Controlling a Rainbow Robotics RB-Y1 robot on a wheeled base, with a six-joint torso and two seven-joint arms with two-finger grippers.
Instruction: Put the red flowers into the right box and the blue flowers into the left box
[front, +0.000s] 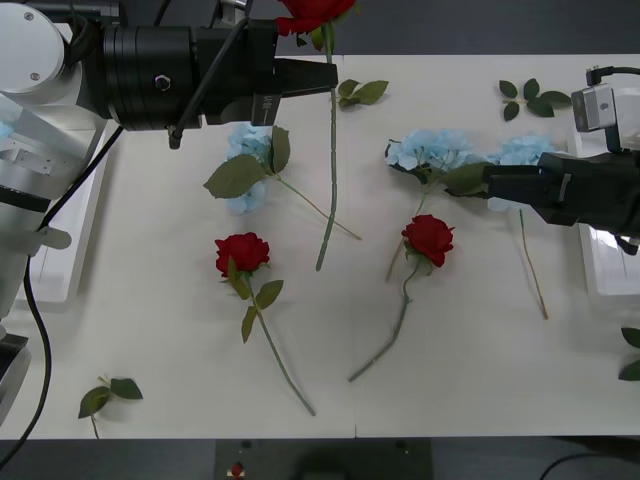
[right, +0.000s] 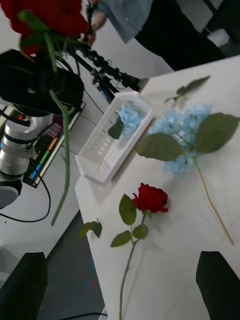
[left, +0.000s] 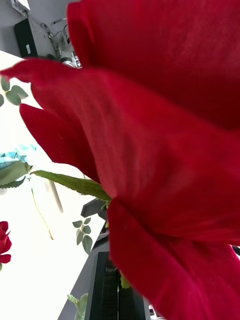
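No brand, label or writing can be read anywhere; the coloured panel on the equipment beside the tabletop (front: 150, 330) is too blurred to make out. The left end effector (front: 328, 75) is clenched on a red rose (front: 312, 12) just under its bloom, holding it above the far side of the tabletop with the stem hanging down; the bloom is cut off by the upper edge of the front view, and in the left wrist view its petals (left: 150, 150) sit so close that they partly hide the fingers. The right end effector (front: 495, 182) hovers released near the right side, its tip over a blue flower (front: 432, 152); a second blue flower (front: 525, 150) lies partly hidden behind it. Two more red roses (front: 242, 252) (front: 429, 238) lie on the tabletop's middle, well apart; another blue flower (front: 250, 150) lies partly under the left arm. The left box (right: 112, 140), seen from the right wrist, holds one blue flower (right: 129, 116); in the front view the arm covers most of it. The right box (front: 605, 285) is cut off at the right edge.
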